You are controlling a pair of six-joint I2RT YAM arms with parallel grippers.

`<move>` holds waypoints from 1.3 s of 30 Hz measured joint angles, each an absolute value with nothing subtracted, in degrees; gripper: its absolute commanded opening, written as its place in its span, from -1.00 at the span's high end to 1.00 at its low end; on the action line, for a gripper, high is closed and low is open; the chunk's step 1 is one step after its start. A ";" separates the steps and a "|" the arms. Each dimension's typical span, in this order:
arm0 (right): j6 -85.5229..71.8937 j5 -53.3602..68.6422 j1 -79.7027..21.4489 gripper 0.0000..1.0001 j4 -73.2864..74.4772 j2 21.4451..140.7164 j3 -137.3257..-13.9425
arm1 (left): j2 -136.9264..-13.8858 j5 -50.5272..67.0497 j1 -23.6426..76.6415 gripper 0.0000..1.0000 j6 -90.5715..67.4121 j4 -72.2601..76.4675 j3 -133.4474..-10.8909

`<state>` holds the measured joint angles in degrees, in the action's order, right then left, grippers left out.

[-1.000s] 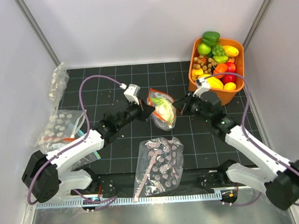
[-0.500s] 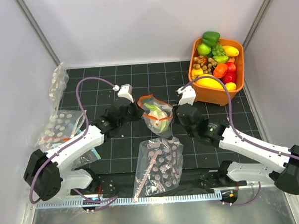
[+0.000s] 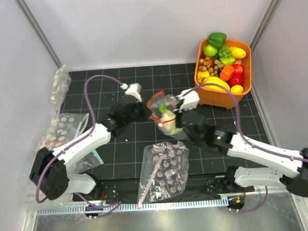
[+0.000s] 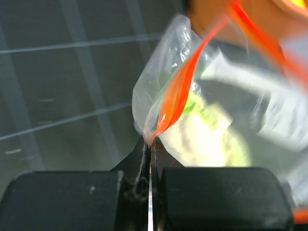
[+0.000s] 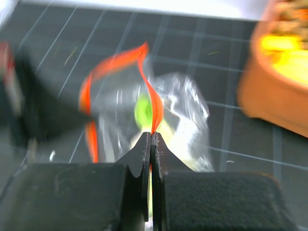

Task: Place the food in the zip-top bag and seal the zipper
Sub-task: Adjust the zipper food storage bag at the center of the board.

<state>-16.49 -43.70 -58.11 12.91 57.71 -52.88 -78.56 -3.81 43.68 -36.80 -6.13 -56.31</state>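
The zip-top bag [image 3: 164,111] hangs above the mat between my two grippers. Its orange-red zipper [image 3: 154,99] bows open at the top. Inside lies the food [image 3: 167,121], pale white with a green patch. My left gripper [image 3: 149,111] is shut on the bag's left corner, where the zipper [image 4: 180,91] ends. In the left wrist view, the gripper [image 4: 150,142] pinches that corner, with the pale food [image 4: 207,142] just behind. My right gripper [image 3: 177,112] is shut on the opposite side of the zipper [image 5: 115,60]; this gripper [image 5: 153,135] clamps the strip, with a green piece [image 5: 143,109] behind it.
An orange bin [image 3: 247,60] of toy produce stands at the back right. A pink-dotted bag [image 3: 164,169] lies near the front centre. White-dotted bags [image 3: 62,129] lie along the left wall, with another [image 3: 59,84] further back.
The right arm has risen higher than the left gripper. The bag has risen a little between them, and its zipper mouth has bowed wider. Both grippers stayed shut on it.
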 measured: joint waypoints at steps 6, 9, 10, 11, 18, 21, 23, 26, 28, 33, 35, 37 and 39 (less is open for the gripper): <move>-15.81 -40.42 -59.09 0.98 11.20 61.71 -50.65 | -69.49 -3.75 40.38 1.00 -36.88 -5.58 -50.96; -18.50 -37.65 -51.31 0.98 11.16 54.94 -47.68 | -66.85 -2.87 42.46 0.99 -36.45 -4.69 -50.98; -19.44 -36.73 -48.86 0.98 11.03 53.21 -47.37 | -66.13 -2.96 42.50 0.99 -36.25 -4.56 -50.96; -20.23 -35.77 -47.00 0.98 10.68 52.12 -47.35 | -65.52 -2.96 42.50 0.99 -36.05 -4.51 -50.96; -22.22 -26.87 -45.95 0.98 7.55 59.55 -48.56 | -62.81 -2.04 42.35 0.39 -34.87 -4.23 -50.09; -22.44 -23.59 -45.95 0.98 7.79 61.28 -47.59 | -63.24 -1.67 42.35 -0.19 -33.54 -4.19 -50.11; -22.44 -21.56 -45.98 0.98 7.38 60.71 -47.07 | -63.72 -1.96 42.35 -0.32 -33.45 -4.67 -50.24; -22.46 -19.42 -45.95 0.98 6.46 59.79 -46.94 | -64.77 -3.57 42.37 -0.49 -33.08 -6.09 -50.68; -22.48 -18.33 -45.95 0.98 5.78 59.33 -46.94 | -65.43 -5.54 42.68 -0.51 -32.75 -7.53 -51.24; -22.44 -16.43 -46.50 0.98 4.86 59.16 -46.94 | -66.02 -10.09 44.60 -0.57 -32.27 -10.46 -53.39; -22.28 -16.12 -47.27 0.98 4.78 59.16 -46.96 | -66.02 -12.38 46.02 -0.60 -31.83 -11.29 -54.41; -21.85 -16.27 -48.49 0.98 4.80 59.27 -47.05 | -66.02 -14.52 47.33 -0.61 -31.03 -12.16 -55.44; -21.32 -16.53 -49.63 0.98 4.82 59.44 -47.13 | -66.13 -16.03 48.12 -0.68 -30.65 -13.41 -56.93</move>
<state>-21.32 -16.53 -49.63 4.82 59.44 -47.13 -66.13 -16.03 48.12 -30.65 -13.41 -56.93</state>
